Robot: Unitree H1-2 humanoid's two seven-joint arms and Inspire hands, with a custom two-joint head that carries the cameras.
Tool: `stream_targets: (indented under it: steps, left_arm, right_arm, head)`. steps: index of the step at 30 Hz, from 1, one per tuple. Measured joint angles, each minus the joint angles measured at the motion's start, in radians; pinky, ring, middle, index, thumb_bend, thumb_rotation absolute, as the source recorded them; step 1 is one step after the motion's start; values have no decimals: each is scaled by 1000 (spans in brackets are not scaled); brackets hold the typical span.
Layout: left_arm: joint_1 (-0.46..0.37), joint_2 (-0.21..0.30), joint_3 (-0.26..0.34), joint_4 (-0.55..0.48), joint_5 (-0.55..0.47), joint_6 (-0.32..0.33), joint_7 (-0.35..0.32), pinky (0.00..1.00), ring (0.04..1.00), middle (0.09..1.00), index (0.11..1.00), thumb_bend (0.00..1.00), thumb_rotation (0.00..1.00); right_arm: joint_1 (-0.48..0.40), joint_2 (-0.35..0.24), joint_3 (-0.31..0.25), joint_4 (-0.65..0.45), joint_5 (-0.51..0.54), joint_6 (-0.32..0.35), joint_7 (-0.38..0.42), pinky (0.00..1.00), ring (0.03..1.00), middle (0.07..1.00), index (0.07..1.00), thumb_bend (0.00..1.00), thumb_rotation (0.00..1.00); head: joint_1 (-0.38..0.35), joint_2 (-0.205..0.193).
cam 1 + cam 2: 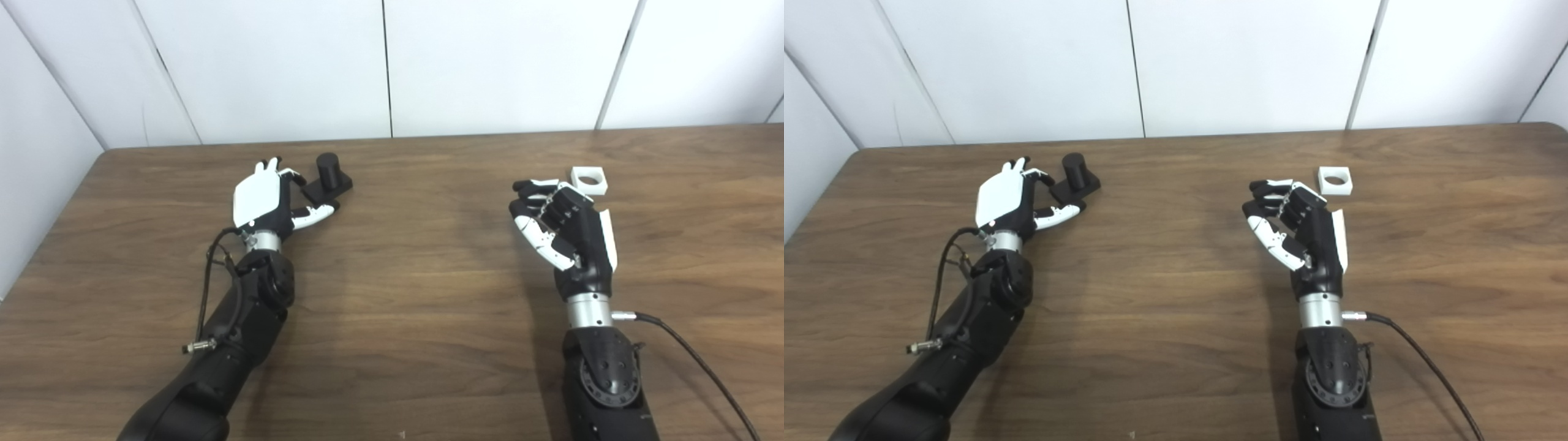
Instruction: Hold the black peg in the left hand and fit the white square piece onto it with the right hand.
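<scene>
In the left eye view, my left hand point(264, 199) sits at the far left of the wooden table point(398, 294), back plate up, fingers spread and holding nothing. The black peg point(327, 169) stands upright on its flat black base point(326, 188) just beyond and to the right of that hand. My fingertips reach the near left edge of the base; whether they touch it I cannot tell. The peg's long axis runs straight up from the table, so I judge the grasp has to come in from the side, with the hand travelling a little farther and to the right.

My right hand point(566, 223) is raised on the right side, palm turned to the left, fingers curled loosely but apart and empty. The white square piece point(588, 180) lies flat on the table just past it, slightly to the right, its round hole facing up. The hand's top overlaps the piece's near edge in this view, so I cannot say if they are in contact.

In the right eye view the gap is plainer: the white square piece point(1335, 180) lies clear of my right hand point(1301, 229), farther away and to the right. My left hand point(1007, 199) lies beside the base point(1074, 187), thumb along its near edge, with the black peg point(1073, 166) standing behind the fingers. Each hand is the nearer one to its own part, and the two parts are well apart across the table.
</scene>
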Motion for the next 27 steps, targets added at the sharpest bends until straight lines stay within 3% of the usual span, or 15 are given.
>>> stream_targets:
  steps: [11, 19, 22, 27]
  left_arm:
    - [-14, -21, 5, 45, -49, -103, 53, 843, 940, 901, 590, 702, 265]
    - [-28, -23, 7, 67, -64, -137, 75, 743, 900, 864, 573, 708, 184]
    - [-28, -24, 9, 67, -67, -146, 76, 732, 891, 856, 506, 547, 91]
    - [-41, -27, 16, 65, -71, -150, 82, 727, 884, 843, 491, 516, 73]
  right_arm:
    - [0, -1, -1, 0, 0, 0, 0, 462, 531, 618, 499, 489, 168]
    - [3, -1, -1, -5, -1, 2, 0, 460, 527, 612, 499, 488, 169]
    - [5, -1, -1, -8, -1, 2, 0, 461, 529, 613, 499, 488, 170]
    - [6, -1, 0, -10, 0, 5, 0, 460, 528, 614, 499, 487, 170]
  head:
    - [-6, -2]
    - [-5, 0]
    - [-5, 0]
    - [-5, 0]
